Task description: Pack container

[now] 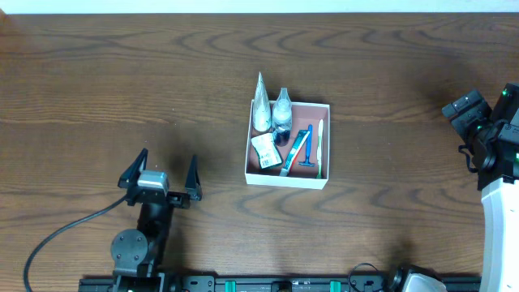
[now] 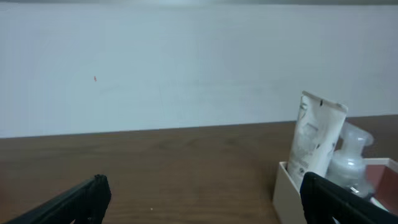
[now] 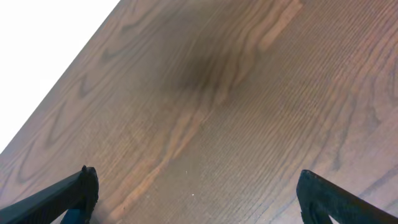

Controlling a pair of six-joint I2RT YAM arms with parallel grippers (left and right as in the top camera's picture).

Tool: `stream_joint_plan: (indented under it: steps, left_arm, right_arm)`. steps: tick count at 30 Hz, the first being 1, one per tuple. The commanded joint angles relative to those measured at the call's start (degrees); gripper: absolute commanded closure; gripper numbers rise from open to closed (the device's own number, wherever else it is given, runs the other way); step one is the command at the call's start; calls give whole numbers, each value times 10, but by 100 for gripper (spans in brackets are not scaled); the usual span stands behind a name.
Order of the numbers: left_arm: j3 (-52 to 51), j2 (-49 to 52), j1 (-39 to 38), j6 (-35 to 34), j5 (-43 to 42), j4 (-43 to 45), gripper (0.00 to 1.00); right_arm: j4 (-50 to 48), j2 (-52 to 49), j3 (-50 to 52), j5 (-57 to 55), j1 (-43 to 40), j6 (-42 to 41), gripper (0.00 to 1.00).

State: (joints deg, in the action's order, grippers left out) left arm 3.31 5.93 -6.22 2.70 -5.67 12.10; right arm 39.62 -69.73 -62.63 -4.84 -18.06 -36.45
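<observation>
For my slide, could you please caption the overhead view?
Shallow square white cardboard box holding toiletries on a brown wooden table.

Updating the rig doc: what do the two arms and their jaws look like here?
Left arm: black links, silver-grey wrist block, thin black pointed jaws, black cable running off its wrist. Right arm: white lower link, black upper housings with small green lights. No markings readable.

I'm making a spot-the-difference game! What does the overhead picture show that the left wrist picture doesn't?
Only overhead: the razor, toothbrush, a small packet and the right arm. Only left wrist: the wide pale wall behind the table; overhead gets just a white strip. Both: the box, tube, bottle, table and the open left claw.
</observation>
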Motion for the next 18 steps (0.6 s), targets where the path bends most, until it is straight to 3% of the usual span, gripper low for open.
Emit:
stream_joint_plan:
  steps: [1, 10, 18]
  left_arm:
    - [-32, -36, 15, 7, -14, 10, 2]
    - [-31, -59, 55, 22, -12, -153, 2]
    - [-31, -58, 65, 35, 1, -157, 2]
  right_arm:
    - [1, 0, -4, -3, -3, -4, 1]
    - [1, 0, -4, -3, -3, -4, 1]
    - [1, 0, -4, -3, -3, -4, 1]
